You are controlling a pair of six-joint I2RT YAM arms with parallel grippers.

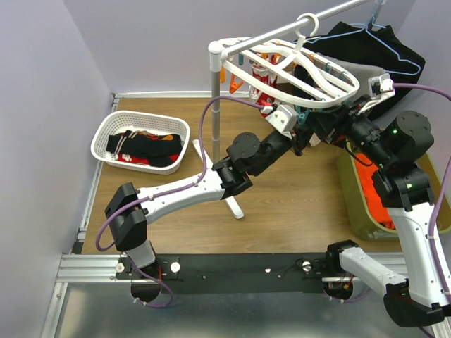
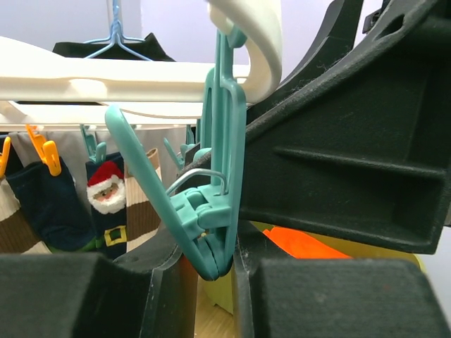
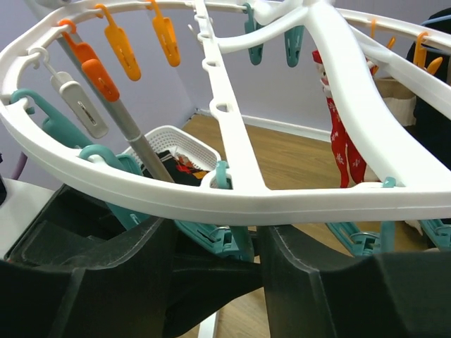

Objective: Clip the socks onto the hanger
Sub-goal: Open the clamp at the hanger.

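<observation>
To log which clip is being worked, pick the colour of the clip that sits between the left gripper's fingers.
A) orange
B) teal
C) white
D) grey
B: in the left wrist view, the lower tip of a teal clip sits in the gap of the left gripper. The clip hangs from the white hanger.

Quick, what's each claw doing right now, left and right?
Left claw: closed on a teal clip.
Right claw: fingers either side of a second teal clip; whether it grips cannot be told.
</observation>
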